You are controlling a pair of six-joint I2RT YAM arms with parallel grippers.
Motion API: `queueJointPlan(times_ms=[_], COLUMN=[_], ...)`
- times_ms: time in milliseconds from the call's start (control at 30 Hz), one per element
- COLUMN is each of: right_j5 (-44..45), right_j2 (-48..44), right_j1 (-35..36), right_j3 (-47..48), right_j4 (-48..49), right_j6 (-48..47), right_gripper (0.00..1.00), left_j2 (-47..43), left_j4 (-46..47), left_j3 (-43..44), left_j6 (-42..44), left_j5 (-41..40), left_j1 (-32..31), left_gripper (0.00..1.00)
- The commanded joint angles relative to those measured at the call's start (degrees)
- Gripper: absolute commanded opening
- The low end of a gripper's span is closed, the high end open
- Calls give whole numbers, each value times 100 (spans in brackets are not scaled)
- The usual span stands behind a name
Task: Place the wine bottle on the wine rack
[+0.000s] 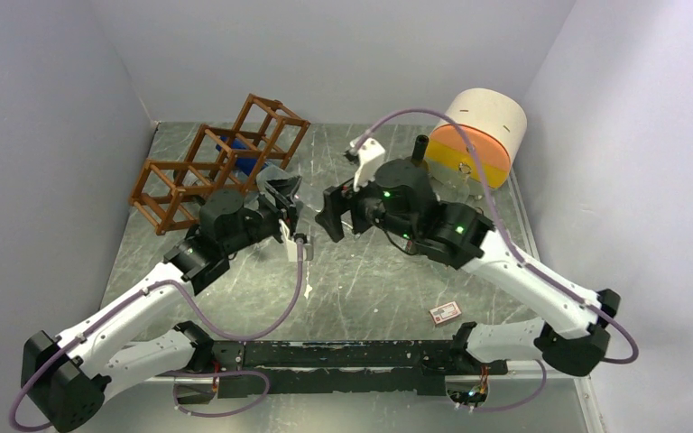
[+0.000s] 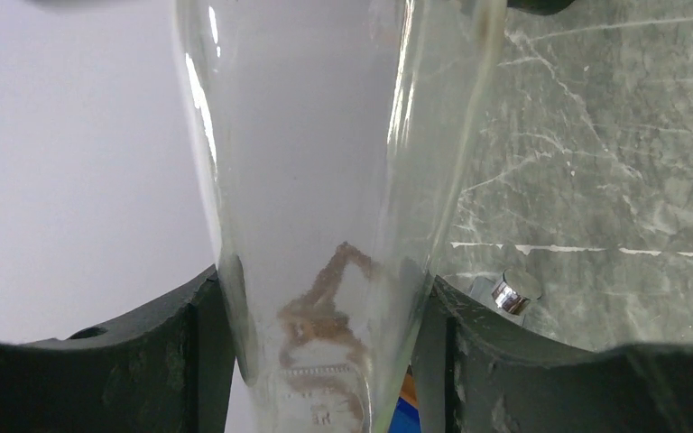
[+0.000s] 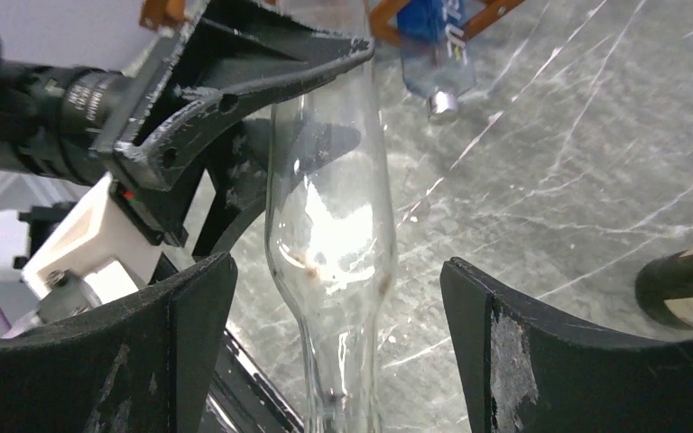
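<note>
The wine bottle point(image 2: 325, 180) is clear glass with a brown print, and my left gripper point(image 2: 325, 361) is shut on it near its shoulder. Its neck points into my right gripper point(image 3: 334, 352), which is open, both fingers point(image 3: 189, 343) standing clear of the glass. From above, the bottle point(image 1: 275, 179) hangs over the table just right of the wine rack point(image 1: 217, 162), a reddish-brown stepped lattice at the back left. There the left gripper point(image 1: 286, 206) and right gripper point(image 1: 329, 219) face each other. In the right wrist view the left gripper point(image 3: 226, 99) clamps the bottle point(image 3: 329, 207).
A blue bottle point(image 1: 239, 153) with a silver cap point(image 3: 440, 104) lies in the rack. A round white and orange container point(image 1: 483, 135) stands at the back right, with a dark bottle point(image 1: 420, 146) beside it. A small red and white card point(image 1: 445, 312) lies near the front. Walls close in on both sides.
</note>
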Motion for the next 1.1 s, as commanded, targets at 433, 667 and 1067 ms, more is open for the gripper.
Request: queueJointPlan(times_ms=[433, 667, 1067], right_j5=[-668, -563, 476], right_j2=[1137, 1236, 779], right_j1=[17, 20, 23], right_j3=[39, 81, -202], right_j4=[132, 199, 735], right_j6=[-308, -256, 70], right_gripper=[70, 22, 0], left_j2=[-363, -448, -571], left_j4=[637, 696, 345], left_j3=[-306, -328, -301], left_j6=[193, -79, -435], left_j5=[347, 355, 434], left_j1=[-14, -14, -15], left_gripper=[7, 32, 97])
